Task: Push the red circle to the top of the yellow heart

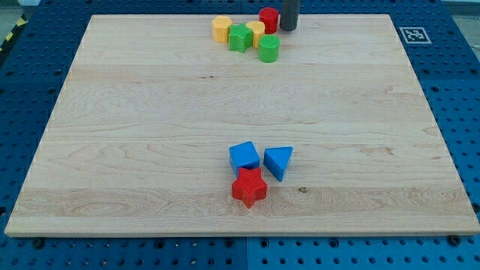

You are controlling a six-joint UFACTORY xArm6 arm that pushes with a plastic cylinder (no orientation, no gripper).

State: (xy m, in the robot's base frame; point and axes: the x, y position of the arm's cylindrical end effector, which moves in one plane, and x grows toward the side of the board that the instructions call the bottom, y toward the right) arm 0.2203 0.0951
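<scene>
My rig carries no gripper, so there is nothing to clench or release; it ends in a straight dark rod, and my tip (289, 28) sits at the view's top, just beside the red circle block (268, 18), at about its 3 o'clock and touching or nearly so; I cannot tell which.

The red circle block stands very close to the far edge of the pale wooden table (135, 150), with almost no board left at its 12 o'clock. The yellow heart block (255, 31) lies just at its 7 o'clock, touching or nearly touching it, and is partly hidden by its neighbours, so I read its shape loosely. A green star-like block (240, 37) presses against the heart's 9 o'clock side, a yellow hexagon-like block (220, 28) sits at the star's 10 o'clock, and a green rounded block (269, 49) rests at the heart's 4 o'clock. The five form one tight cluster along the top edge.

From that cluster toward 6 o'clock the wood runs open across the whole middle of the table, and wide bare stretches lie at 9 o'clock and 3 o'clock too.

Well apart, near the bottom edge, a blue cube (244, 156) and a blue triangular block (278, 161) stand side by side, with a red star block (249, 187) touching the cube at its 6 o'clock.
</scene>
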